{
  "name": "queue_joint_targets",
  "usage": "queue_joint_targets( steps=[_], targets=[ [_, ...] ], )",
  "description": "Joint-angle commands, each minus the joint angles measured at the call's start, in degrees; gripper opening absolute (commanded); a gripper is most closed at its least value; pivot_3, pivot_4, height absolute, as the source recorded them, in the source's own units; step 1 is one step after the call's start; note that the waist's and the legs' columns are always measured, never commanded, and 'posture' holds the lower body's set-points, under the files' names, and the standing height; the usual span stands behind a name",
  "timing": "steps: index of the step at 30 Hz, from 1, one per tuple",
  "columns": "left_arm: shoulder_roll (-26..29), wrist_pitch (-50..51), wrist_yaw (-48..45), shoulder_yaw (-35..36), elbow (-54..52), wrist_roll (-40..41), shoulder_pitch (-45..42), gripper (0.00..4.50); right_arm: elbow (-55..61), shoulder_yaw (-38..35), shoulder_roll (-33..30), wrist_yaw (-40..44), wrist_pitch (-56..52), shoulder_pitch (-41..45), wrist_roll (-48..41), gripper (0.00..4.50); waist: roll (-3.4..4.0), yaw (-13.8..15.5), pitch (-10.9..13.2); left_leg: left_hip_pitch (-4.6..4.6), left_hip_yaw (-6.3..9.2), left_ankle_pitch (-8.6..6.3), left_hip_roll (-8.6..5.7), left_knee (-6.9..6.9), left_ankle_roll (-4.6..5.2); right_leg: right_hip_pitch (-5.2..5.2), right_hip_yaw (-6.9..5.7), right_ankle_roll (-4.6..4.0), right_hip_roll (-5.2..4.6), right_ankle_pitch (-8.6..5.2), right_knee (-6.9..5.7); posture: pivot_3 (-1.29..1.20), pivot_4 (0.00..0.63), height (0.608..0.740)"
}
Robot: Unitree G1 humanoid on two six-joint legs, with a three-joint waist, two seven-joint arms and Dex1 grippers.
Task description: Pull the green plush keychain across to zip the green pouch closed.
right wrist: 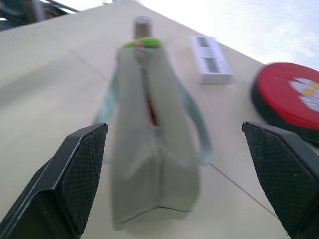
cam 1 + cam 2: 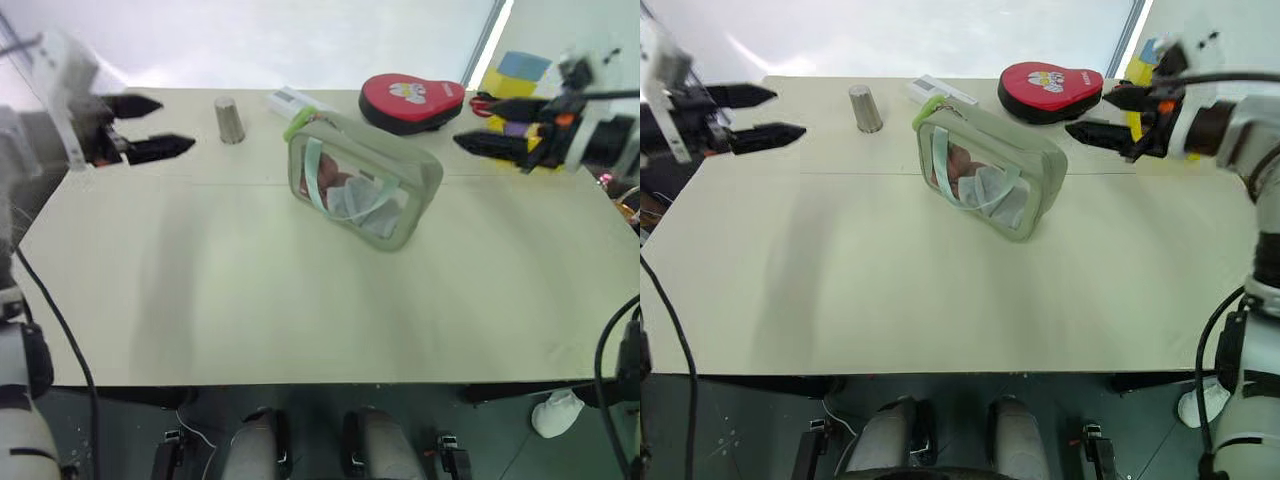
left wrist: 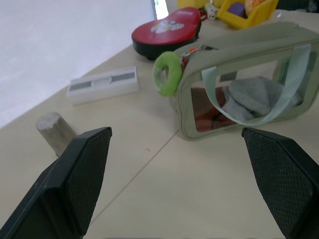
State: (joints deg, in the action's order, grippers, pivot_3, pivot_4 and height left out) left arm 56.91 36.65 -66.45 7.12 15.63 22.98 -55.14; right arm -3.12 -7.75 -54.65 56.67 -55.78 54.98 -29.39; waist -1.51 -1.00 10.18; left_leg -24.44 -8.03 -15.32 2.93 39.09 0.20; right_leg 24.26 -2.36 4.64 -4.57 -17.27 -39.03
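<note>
— Table [image 2: 250, 320] first, since it is the biggest thing we have: a pale, wide top with most of its near half bare.

— Agreed. Next in size, the green pouch [image 2: 365, 180] sits on its far half, about midway between our two arms, set at a slant. Through its clear side we see grey cloth and something reddish, and a mint strap hangs over the window.

— And its zipper? From the right wrist view we see the top seam gaping toward the far end, with red showing through.

— Yes, so it is not zipped there. Behind the pouch, to the right, lies the red case [image 2: 412, 101], flat and apart from it. A yellow bin [image 3: 247, 11] stands beyond that.

— Our left gripper [image 2: 155, 127] hovers over the table's far left corner, fingers spread wide, holding nothing. Our right gripper [image 2: 1102, 116] hangs at the far right, near the red case, likewise spread and empty.

— Smaller still: a white flat box [image 3: 103, 84] near the far edge, and a grey cup [image 2: 230, 120] to its left.

— Last, the green plush keychain [image 3: 167, 73], a fuzzy ring at the pouch's far-left top corner, near the white box.
</note>
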Motion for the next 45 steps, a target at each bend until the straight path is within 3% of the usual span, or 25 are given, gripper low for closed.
queue_joint_targets(
  steps=[1,10,17,23,25,27,33,39,45],
  targets=[
    [-0.37,-3.16,0.42,-1.22,3.03,-2.36,-1.40,4.47,1.55,1.28,1.14,-0.15,-0.40,1.29,-0.82,4.50,0.00,0.00,0.00,-0.01,-0.01,-0.01,0.00,0.02,0.02,0.01,0.00,0.00,-0.01,0.00,-0.01,0.00,0.150,0.740],
    [-0.99,-4.08,2.26,-0.04,-0.12,-2.59,1.80,4.47,1.35,4.46,5.69,-3.34,2.41,4.03,1.03,4.50,-0.01,-0.08,0.01,-0.21,-0.02,-0.03,-0.03,0.04,0.05,0.20,0.00,0.01,-0.06,0.01,-0.03,0.00,0.150,0.740],
    [-5.91,2.78,6.54,-0.64,-16.53,2.26,5.98,4.47,1.83,12.92,14.52,-7.51,4.37,6.50,5.52,4.50,-0.02,0.16,0.01,-0.22,0.02,-0.01,0.01,0.09,0.02,0.19,0.01,0.01,-0.02,0.01,-0.08,0.00,0.150,0.740],
    [-8.79,8.67,10.67,-0.74,-28.67,5.87,10.59,4.47,-3.92,19.79,17.45,-8.51,11.85,5.83,13.68,4.50,-0.01,0.15,0.01,-0.25,0.04,-0.01,-0.02,0.12,0.02,0.19,0.02,0.01,-0.04,0.01,-0.08,0.00,0.150,0.740],
    [-9.41,10.17,12.27,-0.12,-30.23,6.86,11.74,4.50,-5.86,21.49,17.42,-8.71,15.19,5.77,16.67,3.98,-0.01,0.15,0.01,-0.25,0.05,-0.01,-0.03,0.11,0.02,0.19,0.02,0.02,-0.05,0.01,-0.08,0.00,0.150,0.740],
    [-9.07,10.89,13.05,0.29,-31.68,7.34,12.90,4.50,-6.98,21.70,17.69,-8.15,16.58,6.19,17.76,3.15,-0.01,0.07,0.01,-0.25,0.05,0.00,-0.03,0.12,0.02,0.19,0.02,0.01,-0.04,0.01,-0.09,0.00,0.150,0.740],
    [-8.22,11.98,14.96,1.71,-32.36,8.67,13.52,4.50,-10.17,20.79,19.10,-7.36,18.54,8.15,19.42,0.14,-0.01,-0.11,0.01,-0.21,0.05,0.01,-0.01,0.12,0.00,0.18,0.02,0.01,-0.01,0.01,-0.09,0.00,0.150,0.740],
    [-6.29,11.27,14.91,2.40,-30.70,8.80,12.76,4.50,-8.66,19.77,20.59,-3.73,23.15,8.88,18.65,0.06,-0.01,-0.24,0.02,-0.21,0.05,0.02,0.00,0.12,-0.01,0.18,0.01,0.01,0.00,0.01,-0.09,0.00,0.150,0.740],
    [-0.18,12.44,11.72,6.39,-26.43,10.98,13.46,4.50,-6.82,21.23,19.42,7.52,33.05,7.70,17.97,0.06,0.01,-0.19,0.03,-0.21,0.04,0.02,0.01,0.05,-0.03,0.22,0.01,0.01,0.03,0.01,-0.08,0.00,0.150,0.740]
  ],
)
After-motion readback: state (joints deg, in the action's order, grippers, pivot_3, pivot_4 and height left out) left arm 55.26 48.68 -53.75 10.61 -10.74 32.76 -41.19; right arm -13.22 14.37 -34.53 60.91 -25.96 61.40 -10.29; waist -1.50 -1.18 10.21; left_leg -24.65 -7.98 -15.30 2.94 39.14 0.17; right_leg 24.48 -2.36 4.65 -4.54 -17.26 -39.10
